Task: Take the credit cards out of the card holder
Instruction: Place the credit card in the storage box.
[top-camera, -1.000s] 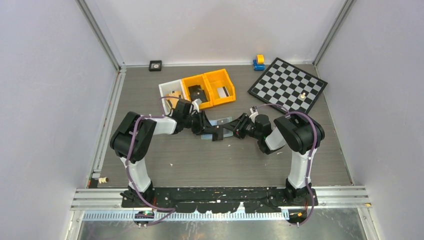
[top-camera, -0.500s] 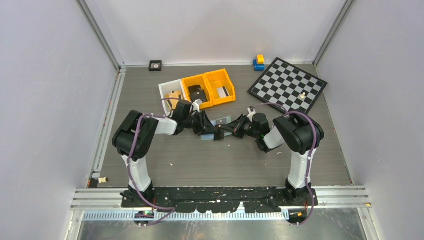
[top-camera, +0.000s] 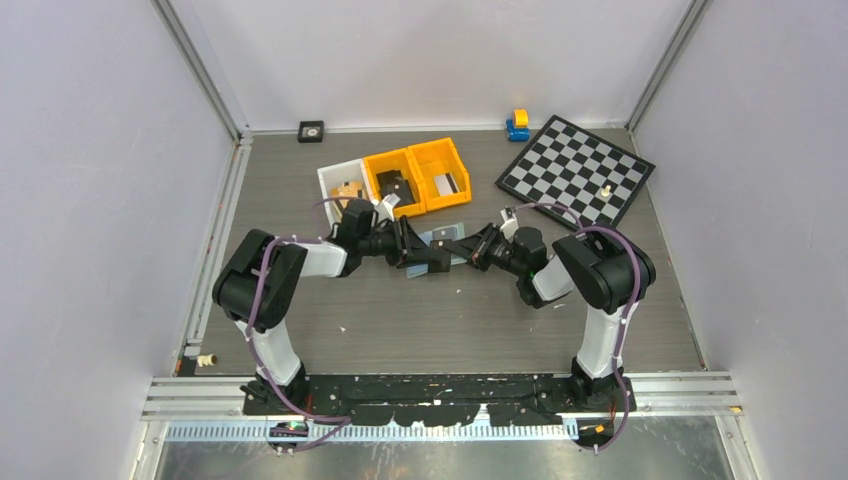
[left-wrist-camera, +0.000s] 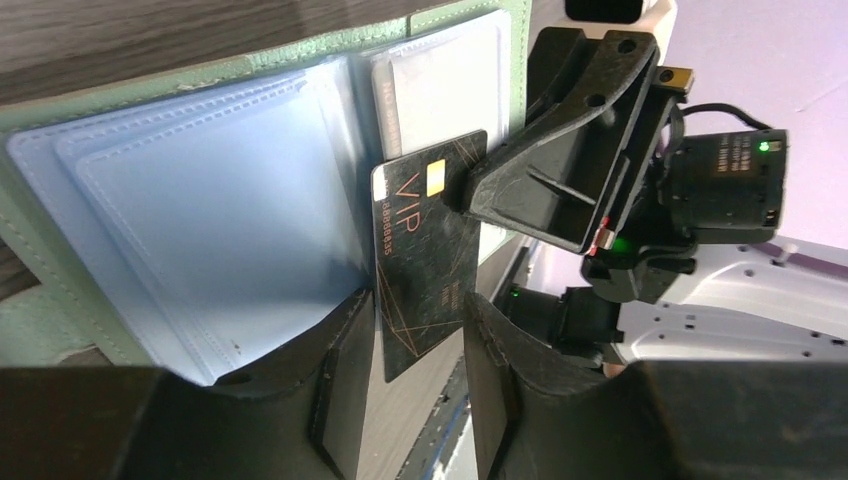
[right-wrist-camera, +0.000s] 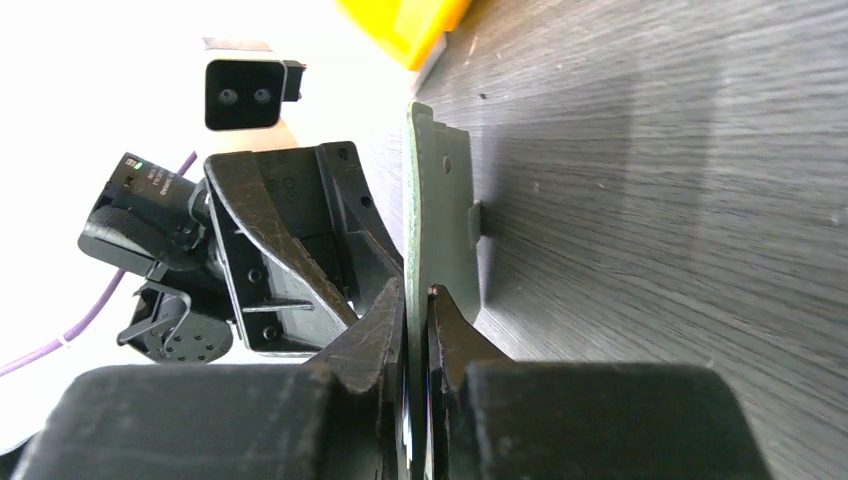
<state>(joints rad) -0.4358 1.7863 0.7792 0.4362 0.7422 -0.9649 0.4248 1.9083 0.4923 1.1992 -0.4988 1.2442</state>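
Meeting over the middle of the table (top-camera: 400, 320), both arms work nose to nose, just short of the yellow bins (top-camera: 418, 178). The card holder (left-wrist-camera: 200, 200) stands open between them, its pale-blue sleeves facing the left wrist.

Left gripper (left-wrist-camera: 418, 340): jaws apart, astride the lower end of the black VIP card (left-wrist-camera: 425, 260). Whether they grip the holder, I cannot tell.

Right gripper (right-wrist-camera: 418, 300): jaws pressed almost together, pinching a thin edge. By the look it is the holder's green flap.

Judgement: extraction is under way. The black card is well out of its sleeve but not yet free. A white card (left-wrist-camera: 440, 90) sits fully sleeved, so more remains.

Against a second earlier, the right jaws have closed down and the meeting point sits slightly nearer the bins.
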